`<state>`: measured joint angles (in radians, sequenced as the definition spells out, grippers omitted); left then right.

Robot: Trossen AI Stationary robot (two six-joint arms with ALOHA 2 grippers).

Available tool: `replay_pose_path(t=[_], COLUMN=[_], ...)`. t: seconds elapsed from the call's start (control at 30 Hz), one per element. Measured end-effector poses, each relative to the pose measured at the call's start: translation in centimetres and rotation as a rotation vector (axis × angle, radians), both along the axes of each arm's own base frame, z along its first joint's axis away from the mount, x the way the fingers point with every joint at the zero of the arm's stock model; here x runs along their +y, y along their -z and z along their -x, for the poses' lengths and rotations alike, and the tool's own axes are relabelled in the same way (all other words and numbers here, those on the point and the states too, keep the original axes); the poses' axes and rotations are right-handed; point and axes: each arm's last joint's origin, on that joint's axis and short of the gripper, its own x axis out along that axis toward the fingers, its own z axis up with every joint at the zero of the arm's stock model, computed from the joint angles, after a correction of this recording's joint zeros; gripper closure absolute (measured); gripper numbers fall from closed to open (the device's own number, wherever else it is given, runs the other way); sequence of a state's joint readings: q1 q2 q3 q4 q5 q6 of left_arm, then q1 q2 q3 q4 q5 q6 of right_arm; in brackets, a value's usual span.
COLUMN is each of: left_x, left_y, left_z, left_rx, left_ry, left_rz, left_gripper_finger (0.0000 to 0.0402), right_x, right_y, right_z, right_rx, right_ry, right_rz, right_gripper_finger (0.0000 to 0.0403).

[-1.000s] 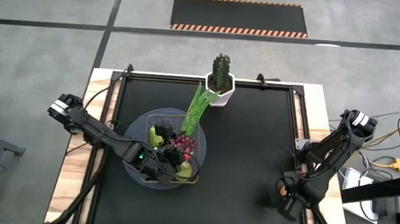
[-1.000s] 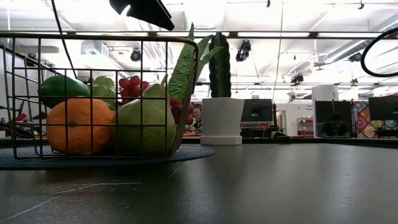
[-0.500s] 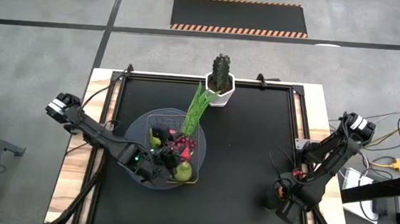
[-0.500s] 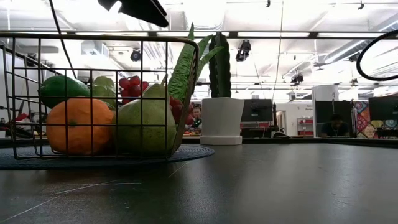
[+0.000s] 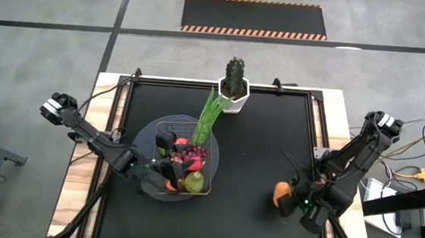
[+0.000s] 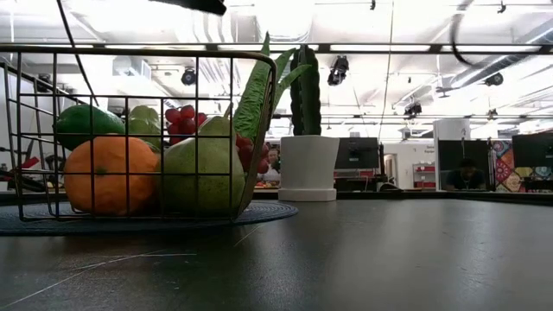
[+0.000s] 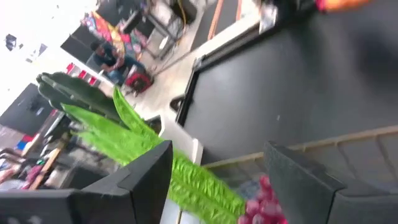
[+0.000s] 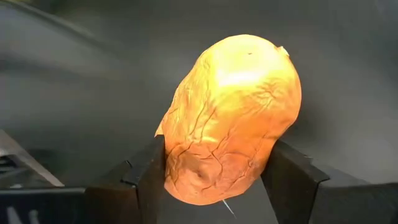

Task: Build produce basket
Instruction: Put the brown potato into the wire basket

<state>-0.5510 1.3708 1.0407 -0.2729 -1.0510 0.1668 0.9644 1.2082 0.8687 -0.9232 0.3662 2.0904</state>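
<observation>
The dark wire basket stands on a round grey-blue disc left of the table's middle. In the low view the basket holds an orange, a green pear, a green fruit and grapes. A long green leafy stalk leans out over its far rim. My left gripper is open and empty over the basket's near left side; in its wrist view the stalk shows ahead. My right gripper is shut on an orange wrinkled toy fruit at the near right. My right gripper pinches the orange wrinkled fruit between its two fingers, one on each of its opposite sides, at the end nearer the wrist. The rest of the fruit sticks out past the fingertips. Whether it is clear of the table I cannot tell.
A white pot with a dark green cactus stands at the table's far edge, behind the basket; it also shows in the low view. The black table top lies bare between basket and right gripper. People sit in the room beyond the table.
My left gripper has gone up and drawn back toward the table's left edge, off the fruits in the basket. My right gripper has shifted toward the table's left, and the orange fruit now shows at its tip.
</observation>
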Motion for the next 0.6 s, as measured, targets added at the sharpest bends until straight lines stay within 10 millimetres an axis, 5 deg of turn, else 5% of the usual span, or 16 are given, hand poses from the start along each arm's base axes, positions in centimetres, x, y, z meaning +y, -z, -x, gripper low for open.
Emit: replay_pose_path(t=[0.4, 0.6], left_x=[1.1, 1.6], left_y=[-0.8, -1.1], left_z=[2.3, 3.2], left_rx=[-0.241, -0.314], left_ry=[0.226, 0.235], left_rz=[0.044, 0.057], left_gripper_finger=[0.0167, 0.0167], right_x=[0.1, 0.8], right_y=[-5.1, -5.7], right_z=[-4.7, -8.2], right_rx=[-0.409, -0.451], right_ry=[-0.371, -0.561], right_rz=[0.659, 1.062], right_gripper_finger=[0.019, 0.0189])
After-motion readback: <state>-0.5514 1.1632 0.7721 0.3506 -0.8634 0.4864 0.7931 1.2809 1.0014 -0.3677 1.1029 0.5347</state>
